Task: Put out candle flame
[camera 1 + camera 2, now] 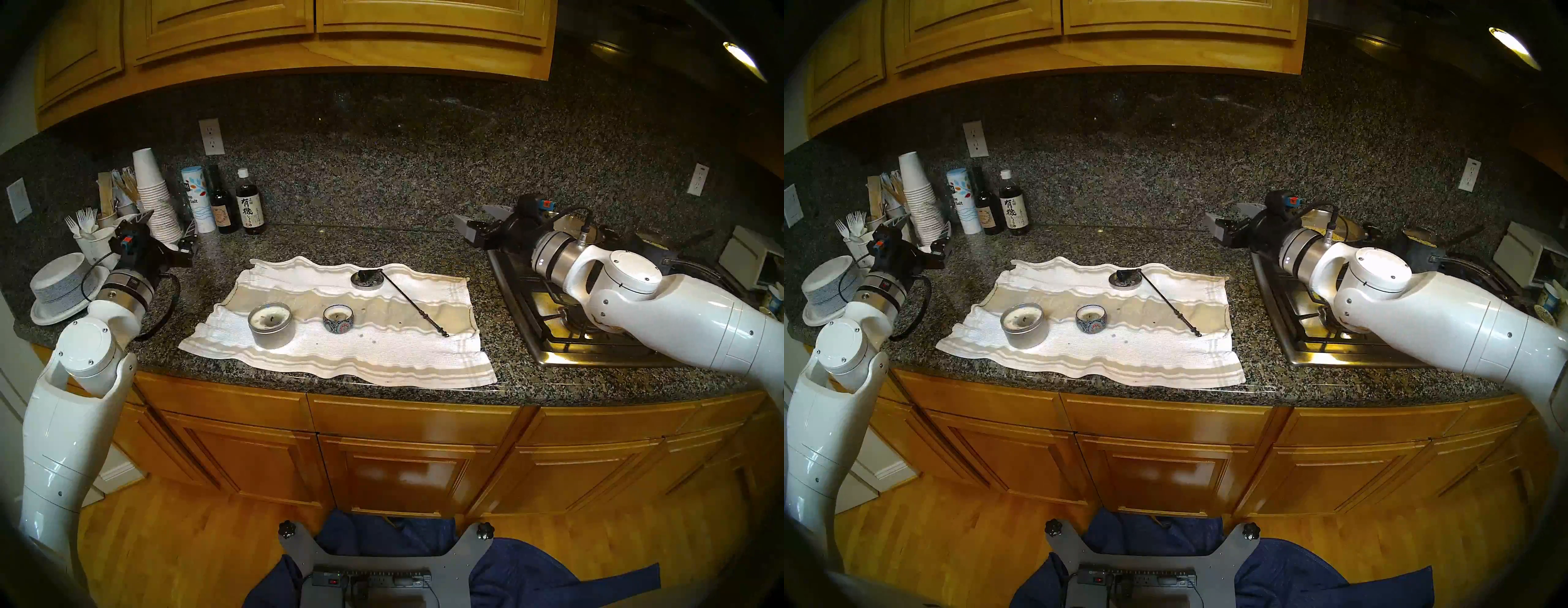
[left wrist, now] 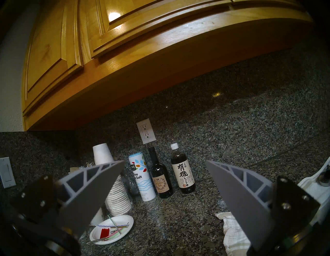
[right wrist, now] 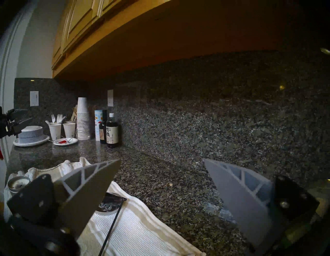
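Overhead, wooden cabinets (image 1: 339, 34); below, perhaps-granite countertop (image 1: 382, 242).

Between the left pincer's (image 2: 164, 161) fingers: "365 Fine Sea Salt" on white canister (image 2: 142, 177); "ROYAL OIL" on dark bottle (image 2: 160, 176); "有機しょうゆ" on soy bottle (image 2: 182, 171).

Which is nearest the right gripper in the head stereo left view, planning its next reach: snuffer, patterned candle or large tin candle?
From the right gripper:
1. Snuffer, toward the towel's right side.
2. Patterned candle, mid-towel.
3. Large tin candle, towel's left part, farthest.
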You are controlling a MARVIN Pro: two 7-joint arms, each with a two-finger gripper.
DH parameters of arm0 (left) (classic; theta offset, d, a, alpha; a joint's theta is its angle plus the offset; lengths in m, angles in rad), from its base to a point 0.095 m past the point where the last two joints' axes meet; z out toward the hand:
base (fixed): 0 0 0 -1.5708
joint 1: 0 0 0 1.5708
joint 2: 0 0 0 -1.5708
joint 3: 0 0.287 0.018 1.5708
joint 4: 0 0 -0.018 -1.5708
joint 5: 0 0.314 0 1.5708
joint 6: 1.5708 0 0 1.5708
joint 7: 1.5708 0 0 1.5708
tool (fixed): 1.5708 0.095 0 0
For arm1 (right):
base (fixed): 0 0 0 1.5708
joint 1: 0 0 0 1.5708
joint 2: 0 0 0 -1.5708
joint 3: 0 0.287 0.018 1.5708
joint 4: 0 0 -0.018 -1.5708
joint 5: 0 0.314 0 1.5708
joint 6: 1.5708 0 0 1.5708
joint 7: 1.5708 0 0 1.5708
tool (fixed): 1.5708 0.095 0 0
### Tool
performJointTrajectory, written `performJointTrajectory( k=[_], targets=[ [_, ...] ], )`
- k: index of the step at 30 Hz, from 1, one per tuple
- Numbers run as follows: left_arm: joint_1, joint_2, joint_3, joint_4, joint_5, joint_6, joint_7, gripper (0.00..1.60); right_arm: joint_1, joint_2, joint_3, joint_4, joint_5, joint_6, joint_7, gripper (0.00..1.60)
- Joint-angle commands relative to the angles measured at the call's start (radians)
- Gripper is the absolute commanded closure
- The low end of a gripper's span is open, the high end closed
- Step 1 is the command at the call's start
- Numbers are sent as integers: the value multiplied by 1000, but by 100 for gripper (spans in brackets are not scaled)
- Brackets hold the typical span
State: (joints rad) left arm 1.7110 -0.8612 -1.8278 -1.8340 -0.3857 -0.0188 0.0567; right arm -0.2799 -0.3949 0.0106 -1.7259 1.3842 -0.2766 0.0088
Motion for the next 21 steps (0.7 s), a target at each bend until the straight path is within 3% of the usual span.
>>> performJointTrajectory(
  k=[1,21],
  targets=[
    [-24,12,-16,-24,2,-19,-1,0,36,44,38,-27,6,-22,-11,0],
    [-22,15,-15,-24,0,-21,2,0,38,52,35,-39,11,-20,-23,0]
  ],
)
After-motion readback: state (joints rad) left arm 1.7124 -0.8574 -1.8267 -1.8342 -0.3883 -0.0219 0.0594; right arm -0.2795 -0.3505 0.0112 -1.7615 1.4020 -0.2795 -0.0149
